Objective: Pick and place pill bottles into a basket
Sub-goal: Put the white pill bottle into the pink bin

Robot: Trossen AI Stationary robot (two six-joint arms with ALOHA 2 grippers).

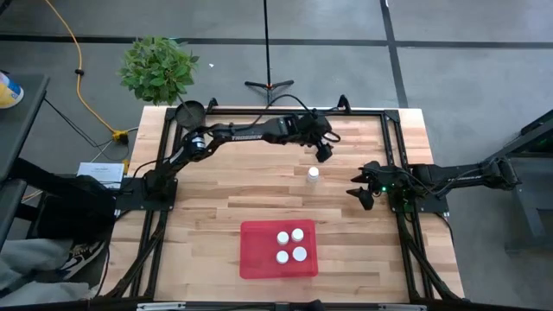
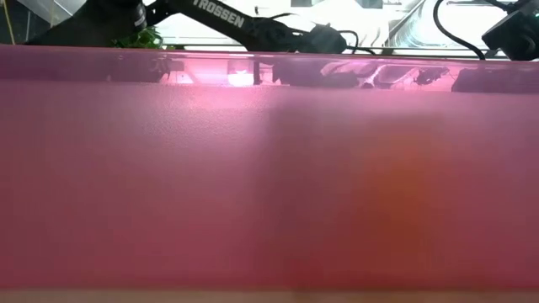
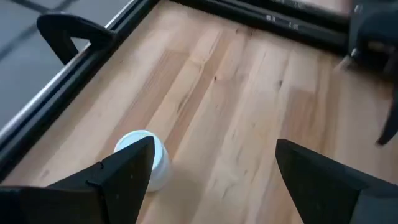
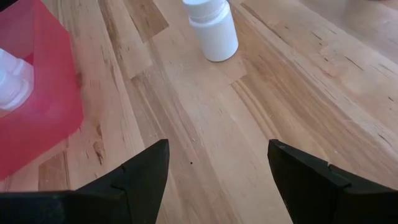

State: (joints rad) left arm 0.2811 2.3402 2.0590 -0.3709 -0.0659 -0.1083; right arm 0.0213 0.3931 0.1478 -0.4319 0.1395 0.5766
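The low view is almost wholly filled by the red wall of the basket, so that only the tops of the arms are seen above its rim. Any pill bottles behind that wall are hidden there. In the right wrist view the basket is cut off at the frame's edge, and a bottle inside it is seen directly over the rim.

From above, four white-capped pill bottles are seen standing in the basket near the front of the wooden surface. A fifth white bottle stands alone on the surface, beyond the basket.

The left arm is stretched across the far side of the surface, and the left gripper is held just beyond the lone bottle with its fingers spread wide, nothing between them. The right gripper is held at the right side, fingers likewise spread and empty, pointing toward the lone bottle.

A potted plant stands beyond the far left corner.
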